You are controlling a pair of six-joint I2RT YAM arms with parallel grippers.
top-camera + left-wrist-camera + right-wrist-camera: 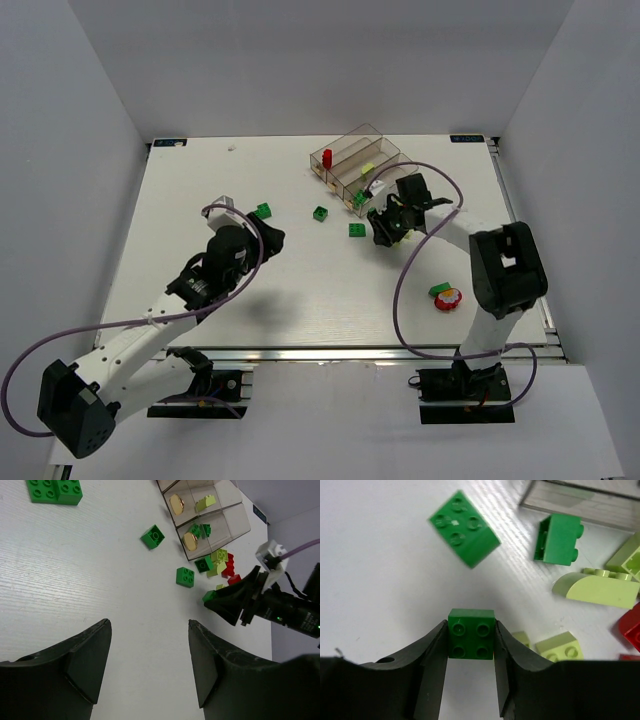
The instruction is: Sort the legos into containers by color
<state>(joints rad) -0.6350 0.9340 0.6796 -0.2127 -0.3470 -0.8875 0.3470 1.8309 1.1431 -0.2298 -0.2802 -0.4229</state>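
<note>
My right gripper [385,228] is shut on a dark green brick [471,640], studs up, just above the table in front of the clear tray [342,146]. The tray holds a red brick [327,158] and a lime brick [367,168]. Loose dark green bricks [263,210] [320,213] [357,230] lie on the table. In the right wrist view, lime bricks [595,586] and a red brick [632,627] lie by the tray wall [580,500]. My left gripper [150,625] is open and empty, left of the bricks [185,576].
A red and green piece [447,297] lies near the right arm's base. The right arm's purple cable [400,290] loops over the table. The table's edges are bordered by white walls.
</note>
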